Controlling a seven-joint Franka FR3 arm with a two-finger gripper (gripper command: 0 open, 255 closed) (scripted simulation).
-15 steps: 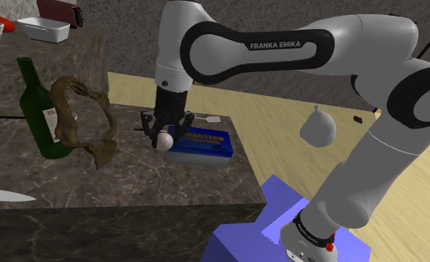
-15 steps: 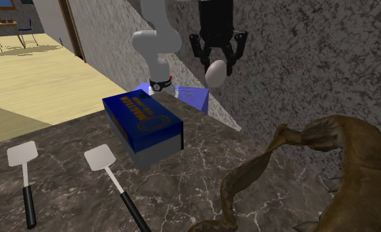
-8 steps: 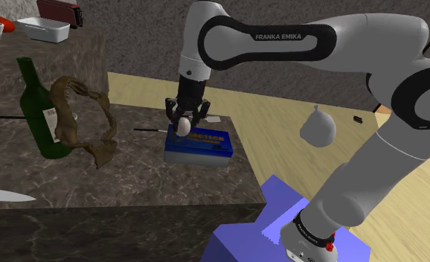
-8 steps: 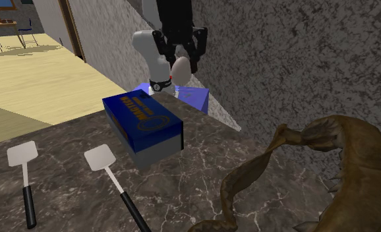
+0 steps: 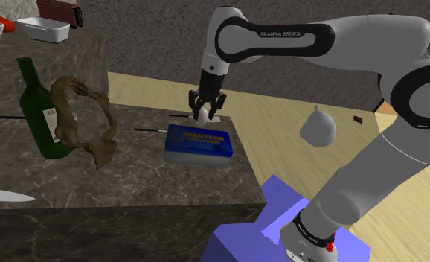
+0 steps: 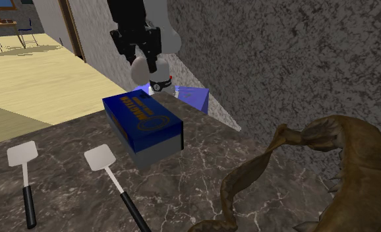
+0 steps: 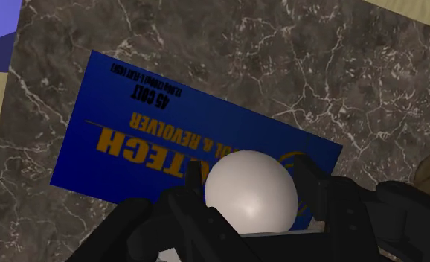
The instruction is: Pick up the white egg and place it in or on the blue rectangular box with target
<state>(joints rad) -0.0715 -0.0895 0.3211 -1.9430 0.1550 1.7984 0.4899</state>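
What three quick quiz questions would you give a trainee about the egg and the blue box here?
1. True or false: the gripper is shut on the egg.
2. Where is the egg relative to the blue box? A) resting on its lid; B) held in the air, not touching it; C) lying on the floor.
3. How many spatulas lie on the counter beside the box?

Key: 1 true; 2 B; 3 two.
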